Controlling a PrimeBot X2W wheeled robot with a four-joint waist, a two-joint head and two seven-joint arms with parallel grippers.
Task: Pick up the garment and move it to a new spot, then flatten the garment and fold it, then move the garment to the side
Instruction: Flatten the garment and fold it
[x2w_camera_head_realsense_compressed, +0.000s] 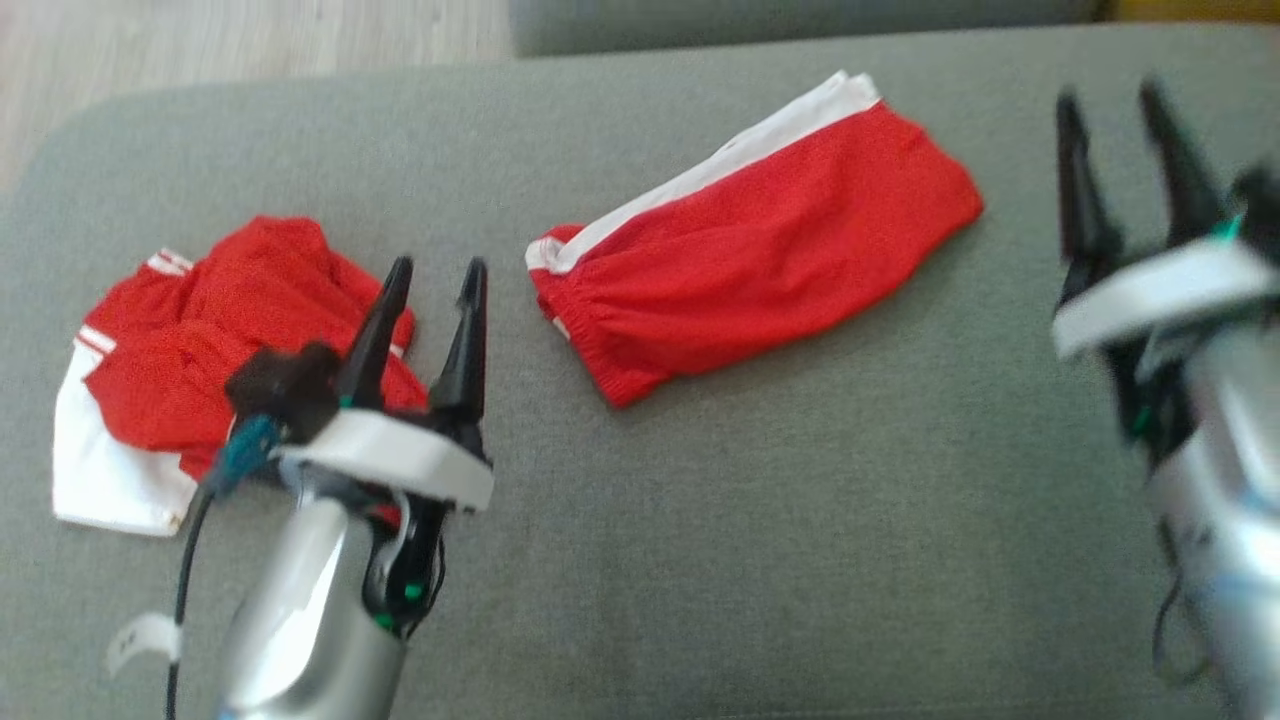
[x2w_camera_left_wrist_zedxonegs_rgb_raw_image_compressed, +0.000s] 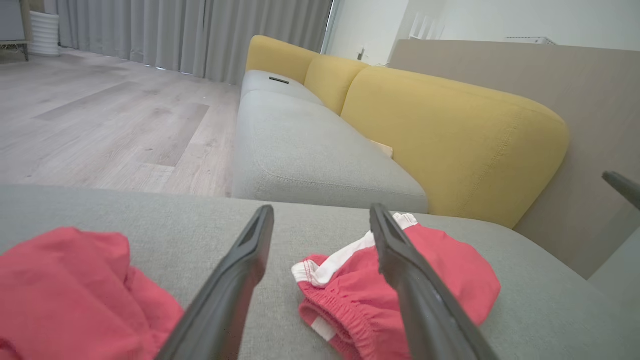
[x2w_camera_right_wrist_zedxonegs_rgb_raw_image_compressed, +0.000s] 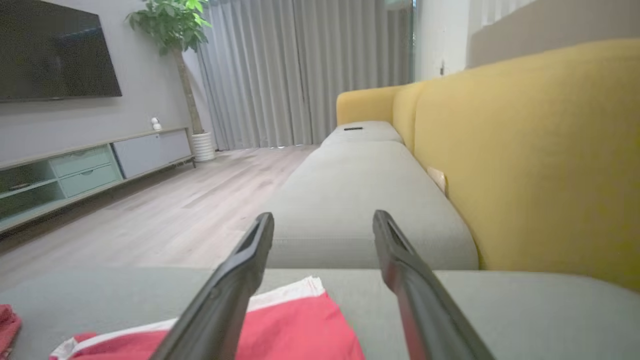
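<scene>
Two red garments with white trim lie on the grey cushion. One is crumpled at the left, with a white part at its near left corner. The other is folded flat near the middle, with its white stripe along the far edge. My left gripper hovers open just right of the crumpled garment, and the folded garment lies ahead of its fingers. At the far right my right gripper is open and empty, to the right of the folded garment.
Beyond the cushion runs a grey sofa seat with a yellow backrest. Wooden floor lies to the left. A TV cabinet and a potted plant stand far off. A small dark object rests on the far seat.
</scene>
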